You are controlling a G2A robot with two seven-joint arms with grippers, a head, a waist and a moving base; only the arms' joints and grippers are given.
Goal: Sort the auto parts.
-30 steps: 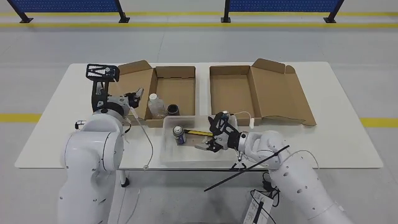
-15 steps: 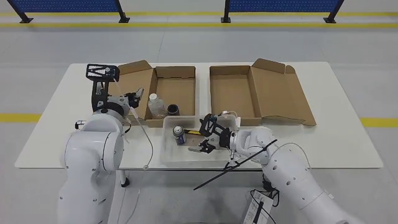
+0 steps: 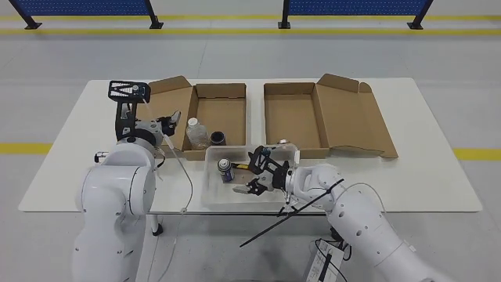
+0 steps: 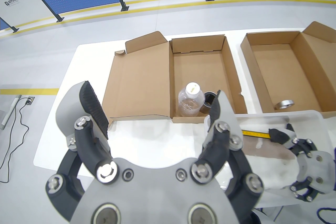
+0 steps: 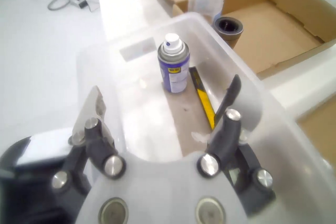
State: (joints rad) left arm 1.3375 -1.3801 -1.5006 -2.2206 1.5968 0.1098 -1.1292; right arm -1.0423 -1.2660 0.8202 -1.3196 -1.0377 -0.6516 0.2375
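Note:
A clear plastic bin [image 3: 215, 196] stands at the table's front edge. In it are a blue spray can [image 5: 173, 66], upright, and a flat yellow-and-black ruler [image 5: 203, 97]. My right gripper [image 5: 165, 89] is above the bin [image 5: 244, 70], open, with the can just ahead of its fingers and the ruler beside one finger. In the top view the right gripper [image 3: 254, 180] sits right of the can [image 3: 225, 168]. My left gripper [image 4: 153, 93] hangs open and empty above the left box's flap [image 3: 160, 102].
The left cardboard box [image 4: 199, 62] holds a clear plastic bottle [image 4: 190, 101] and a dark metal sleeve [image 4: 209, 101]. The right box [image 4: 286, 64] holds a metal ring [image 4: 284, 104]. Both boxes stand just behind the bin, flaps spread outward.
My right gripper has slid left above the bin, closer to the spray can. The left arm has stayed where it was.

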